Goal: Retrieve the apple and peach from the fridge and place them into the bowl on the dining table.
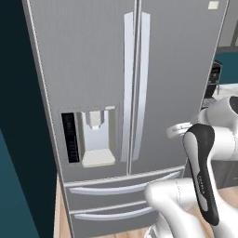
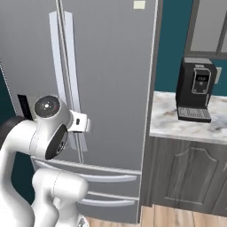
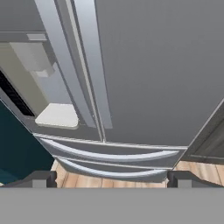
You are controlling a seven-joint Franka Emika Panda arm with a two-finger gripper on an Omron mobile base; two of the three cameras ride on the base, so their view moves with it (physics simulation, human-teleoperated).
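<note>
The fridge (image 1: 116,93) is a tall slab of brushed grey metal, both upper doors shut, with two long pale handles (image 1: 137,83) running side by side down its middle seam. A recessed water dispenser (image 1: 95,137) sits in the left door, and two curved-handled drawers (image 1: 121,200) lie below. In the hand view the hand (image 3: 112,179) stands fully open, holding nothing, its blunt dark fingertips (image 3: 41,178) wide apart; the fridge front lies ahead at 12 o'clock, not touched.

fridge (image 1: 97,69) top cut off | doors shut, interior hidden, seemingly
</note>
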